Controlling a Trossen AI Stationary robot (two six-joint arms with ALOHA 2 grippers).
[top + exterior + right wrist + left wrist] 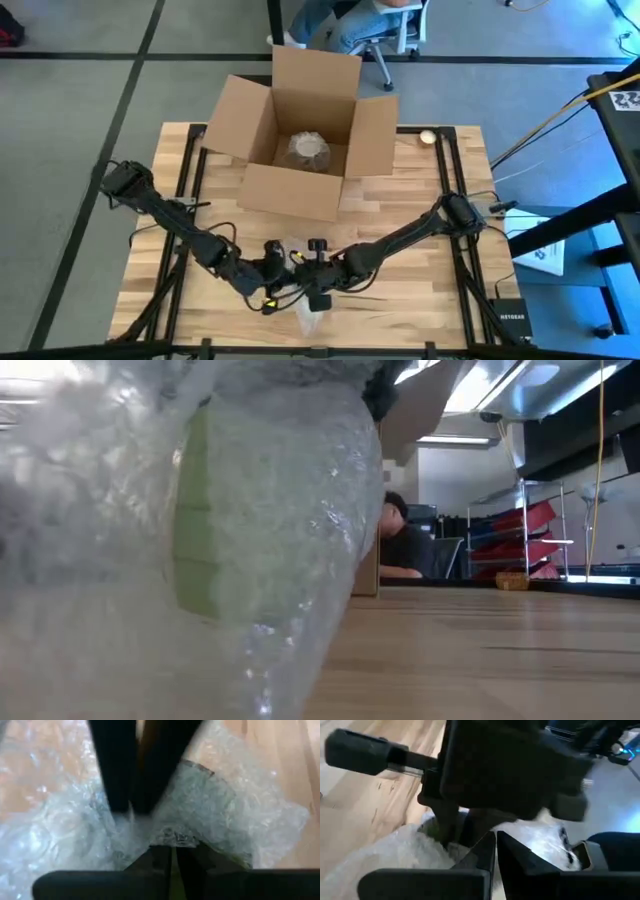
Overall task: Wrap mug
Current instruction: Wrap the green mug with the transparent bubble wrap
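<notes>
One mug [205,530], bubble-wrapped, two end effectors

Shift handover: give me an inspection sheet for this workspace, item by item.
Surface: wooden table on a dark frame.
Job's things: green mug wrapped inside bubble wrap at the table's near edge, between both arms.
Clutter: open cardboard box at the far side with a wrapped bundle inside; small round object at the far right corner.
Grippers: left gripper and right gripper meet over the bubble wrap; the right gripper's fingers are pinched on it; the left's cannot be judged.
Cables: yellow cable on the floor to the right.
Surroundings: a seated person beyond the table; red trays on a rack.
</notes>
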